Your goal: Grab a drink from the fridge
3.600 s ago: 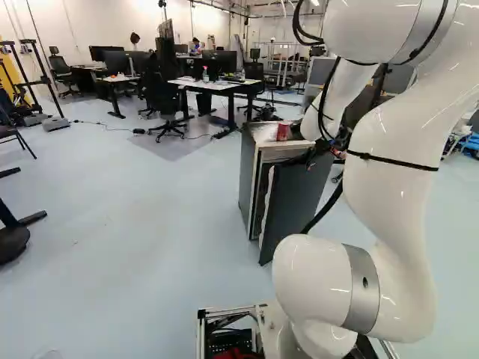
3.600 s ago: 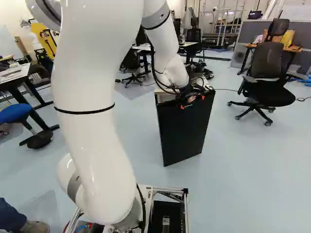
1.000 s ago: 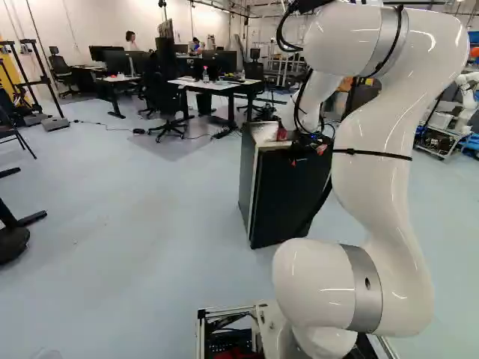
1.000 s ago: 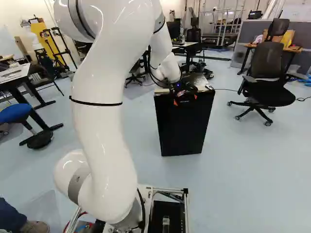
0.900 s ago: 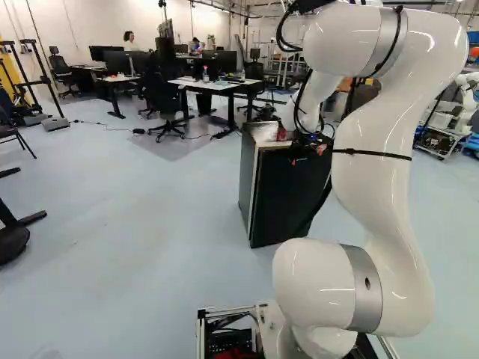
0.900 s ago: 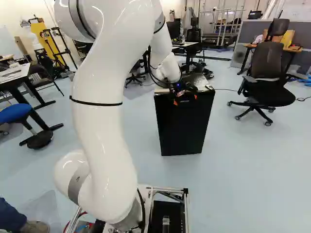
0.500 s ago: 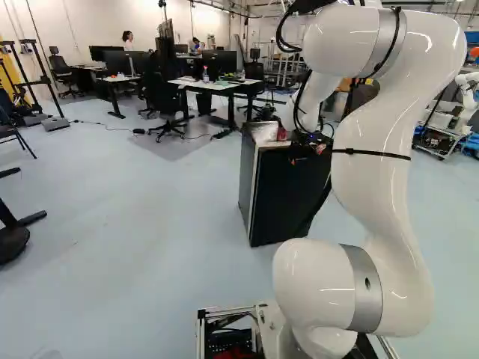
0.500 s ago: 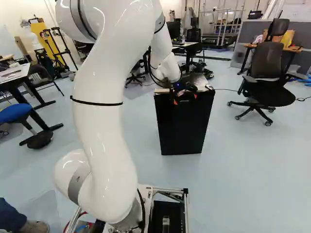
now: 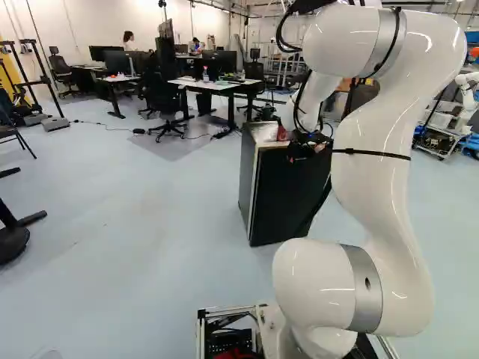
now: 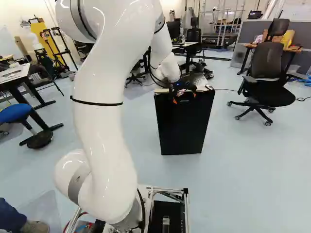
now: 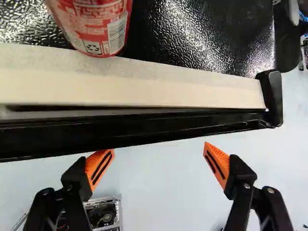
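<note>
- Red can (image 11: 96,24) is sitting on top of the fridge (image 9: 249,179), so I'd guess the drink part's sorted.
- Door (image 10: 184,126) looks shut, or near enough; can't rule out a tiny gap.
- Claw (image 11: 159,151) is spread wide by the door's top edge, holding nothing.
- Mostly done imo. Left: maybe one door nudge, then grabbing the can if it's meant to be held.

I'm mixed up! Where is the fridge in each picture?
Left base view: fridge just right of the middle, beside the big white arm.
Right base view: just right of the middle, with its black front showing.
Wrist view: only its upper part, ahead of the hand.
Shared landmark: the hand, by the fridge's upper front edge.
</note>
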### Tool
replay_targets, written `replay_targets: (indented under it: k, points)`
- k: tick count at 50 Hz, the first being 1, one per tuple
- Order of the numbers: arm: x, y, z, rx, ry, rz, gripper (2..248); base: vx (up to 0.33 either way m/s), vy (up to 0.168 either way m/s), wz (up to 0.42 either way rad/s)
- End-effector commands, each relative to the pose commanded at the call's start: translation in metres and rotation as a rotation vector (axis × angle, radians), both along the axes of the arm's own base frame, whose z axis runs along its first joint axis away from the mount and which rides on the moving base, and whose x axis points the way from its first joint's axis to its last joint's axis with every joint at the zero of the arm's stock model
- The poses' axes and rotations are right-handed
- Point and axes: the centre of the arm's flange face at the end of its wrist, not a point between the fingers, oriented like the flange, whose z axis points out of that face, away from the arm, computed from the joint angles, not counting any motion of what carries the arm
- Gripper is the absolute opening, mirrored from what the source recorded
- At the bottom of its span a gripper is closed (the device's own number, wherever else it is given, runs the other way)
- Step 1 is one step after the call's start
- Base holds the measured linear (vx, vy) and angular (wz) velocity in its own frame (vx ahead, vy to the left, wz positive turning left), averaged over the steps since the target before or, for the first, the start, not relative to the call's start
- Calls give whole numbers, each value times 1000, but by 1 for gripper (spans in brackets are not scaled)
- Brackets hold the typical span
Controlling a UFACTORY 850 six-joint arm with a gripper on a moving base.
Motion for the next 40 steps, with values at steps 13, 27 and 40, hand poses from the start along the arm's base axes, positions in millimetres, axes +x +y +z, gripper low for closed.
replay_targets:
  k: [13,27,40]
  points:
    - [2,1,0,4,-18,8,247,0,0,0]
    - [3,1,1,7,-33,15,247,0,0,0]
    - [-2,1,1,8,-30,12,247,0,0,0]
